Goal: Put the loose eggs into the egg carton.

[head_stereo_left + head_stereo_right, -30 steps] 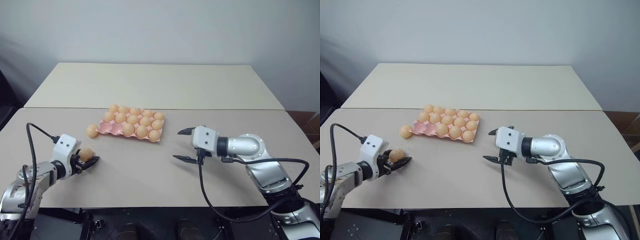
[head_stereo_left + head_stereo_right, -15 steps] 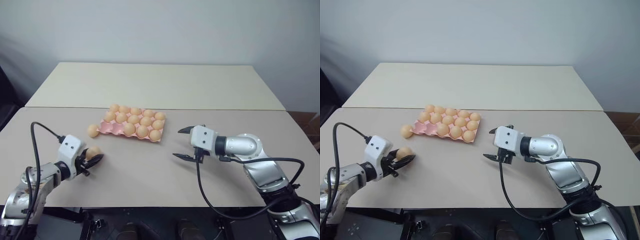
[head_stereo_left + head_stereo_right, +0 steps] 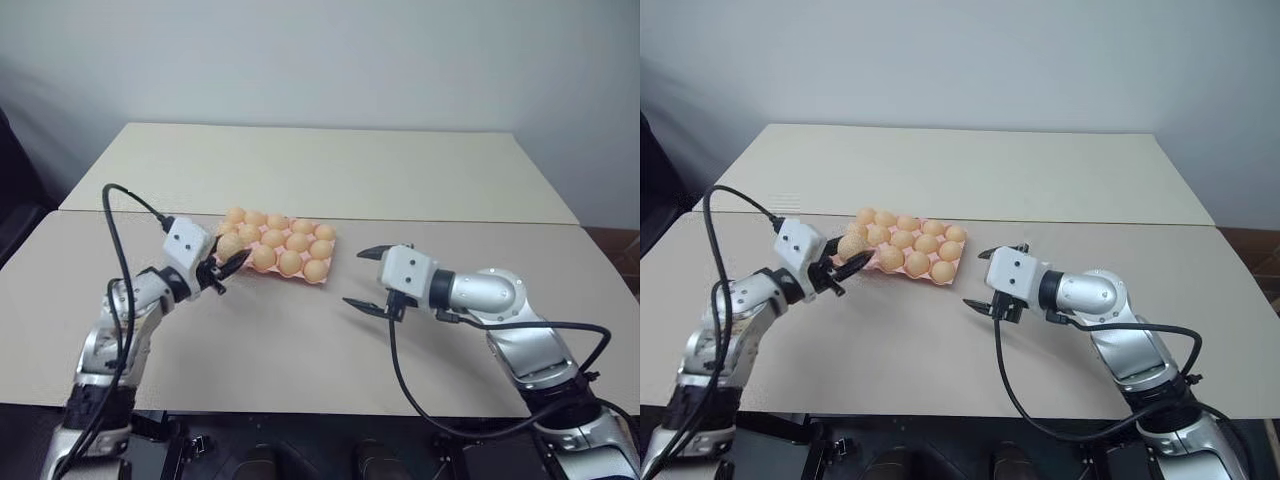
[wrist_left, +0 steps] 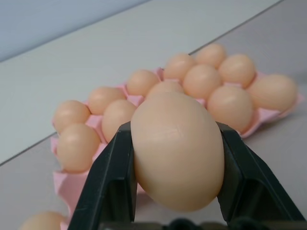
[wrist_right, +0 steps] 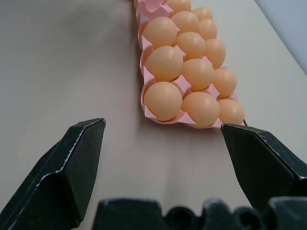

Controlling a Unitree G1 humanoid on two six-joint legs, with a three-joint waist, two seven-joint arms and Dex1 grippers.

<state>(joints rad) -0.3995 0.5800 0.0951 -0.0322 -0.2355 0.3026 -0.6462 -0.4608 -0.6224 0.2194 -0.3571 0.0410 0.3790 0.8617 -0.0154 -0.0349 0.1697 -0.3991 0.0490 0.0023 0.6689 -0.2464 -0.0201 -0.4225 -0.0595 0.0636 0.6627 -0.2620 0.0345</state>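
Left fingers (image 3: 228, 262) hold an egg (image 4: 177, 151); lower it gently into the carton (image 3: 322, 277)'s empty near-end cup, probably. Right fingers (image 3: 366, 280) wide, empty.

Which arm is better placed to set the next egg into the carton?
Left. Its claw already grips an egg right at the egg carton's near-left end. The right claw hangs open and empty, off to the carton's right.
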